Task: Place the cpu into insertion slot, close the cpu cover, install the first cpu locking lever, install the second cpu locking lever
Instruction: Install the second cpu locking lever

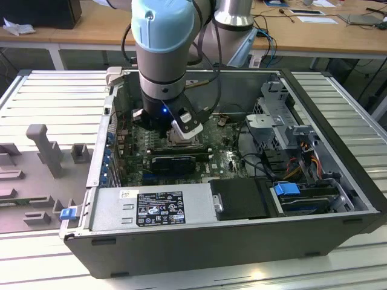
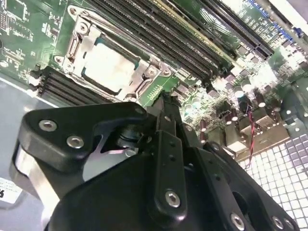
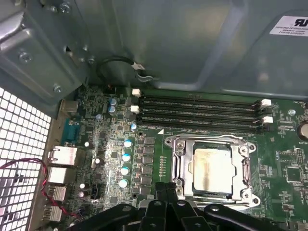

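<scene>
Both wrist views show the cpu (image 3: 211,169) lying flat in the insertion slot (image 3: 179,166) on the green circuit board (image 3: 284,173), with the cpu cover (image 3: 210,142) down around its edges. The gripper (image 2: 166,103) hovers just beside the slot's edge, its fingers drawn together and holding nothing. From the exterior view, the arm (image 1: 162,54) reaches down into the open computer case (image 1: 242,235).

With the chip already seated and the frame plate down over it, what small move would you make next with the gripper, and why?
Probably a short move toward the socket's edge to reach a locking lever. In both wrist views the cpu sits in the insertion slot with the cpu cover lying flat around it, and the gripper is just beside the frame, holding nothing. Whether either lever is already latched, I cannot tell.
</scene>
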